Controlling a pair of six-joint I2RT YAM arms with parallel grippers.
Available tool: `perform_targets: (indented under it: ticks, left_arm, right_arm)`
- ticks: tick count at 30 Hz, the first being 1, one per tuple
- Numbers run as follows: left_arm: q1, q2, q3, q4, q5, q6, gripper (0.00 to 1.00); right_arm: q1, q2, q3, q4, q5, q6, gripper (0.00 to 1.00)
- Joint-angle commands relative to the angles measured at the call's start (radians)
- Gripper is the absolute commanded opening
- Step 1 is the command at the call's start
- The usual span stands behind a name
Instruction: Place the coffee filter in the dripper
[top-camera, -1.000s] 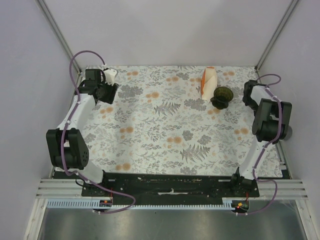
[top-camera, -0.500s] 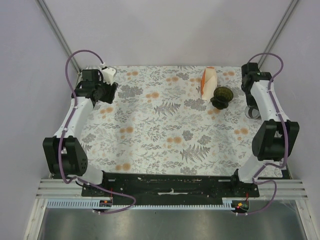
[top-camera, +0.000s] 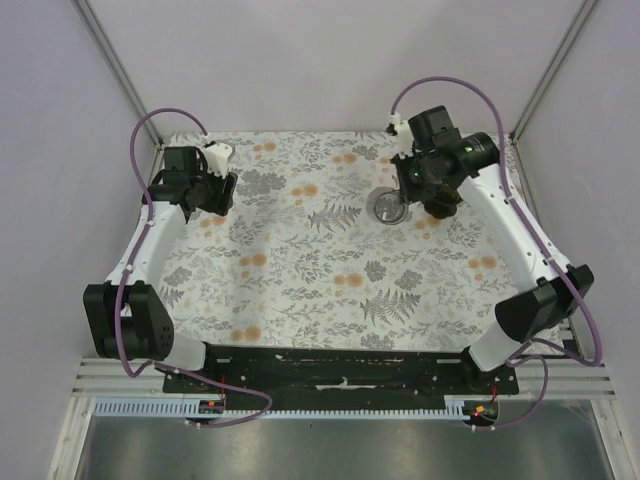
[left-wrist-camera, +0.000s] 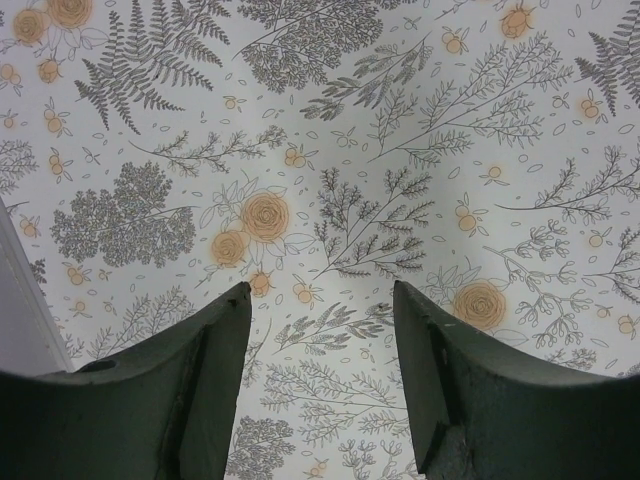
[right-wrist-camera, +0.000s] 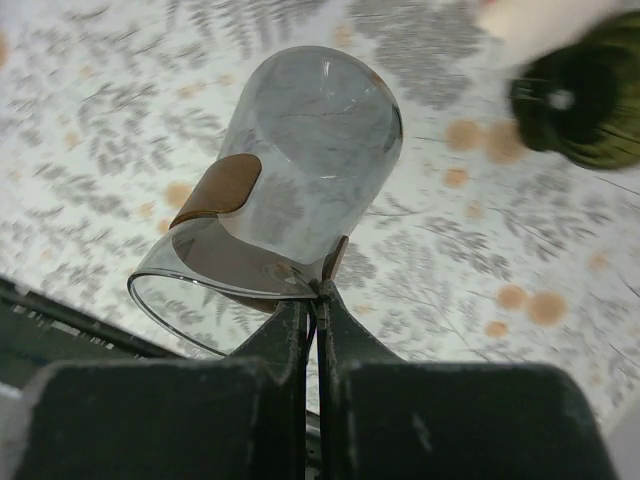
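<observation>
The dripper (right-wrist-camera: 585, 100), a dark olive-green funnel cup, stands blurred at the upper right of the right wrist view. From above, the dripper (top-camera: 444, 205) is partly covered by my right arm. My right gripper (right-wrist-camera: 318, 295) is shut on the rim of a clear glass vessel (right-wrist-camera: 290, 170) with a brown band, tilted above the floral cloth. In the top view, that gripper (top-camera: 402, 193) holds the glass vessel (top-camera: 388, 206) just left of the dripper. My left gripper (left-wrist-camera: 320, 295) hangs open over bare cloth at the back left (top-camera: 214, 190). The coffee filter is a blurred shape at the top edge of the right wrist view.
A blurred white and orange shape (right-wrist-camera: 535, 15) lies beside the dripper at the top edge of the right wrist view. The floral cloth (top-camera: 320, 270) covers the table. Grey walls close in the back and both sides.
My right arm has swung from the right edge to the back centre, carrying the glass vessel with it, and now covers the white-and-orange pack. The left arm has barely moved.
</observation>
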Motion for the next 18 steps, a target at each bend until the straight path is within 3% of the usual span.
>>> perform_targets:
  ticks: [1, 6, 16, 18]
  left_arm:
    - [0.004, -0.049, -0.013, -0.008, 0.034, -0.043, 0.65]
    - [0.004, -0.072, -0.031, -0.014, 0.036, -0.048, 0.65]
    - [0.004, -0.081, -0.034, -0.020, 0.031, -0.054, 0.65]
    - [0.004, -0.077, -0.033, -0.020, 0.036, -0.055, 0.65]
  right_arm:
    - [0.092, 0.105, 0.006, 0.033, -0.211, 0.004, 0.00]
    - [0.139, 0.236, 0.000, 0.111, -0.357, 0.025, 0.00]
    - [0.152, 0.426, 0.064, 0.155, -0.285, 0.119, 0.00]
    - [0.152, 0.454, 0.082, 0.158, -0.291, 0.136, 0.13]
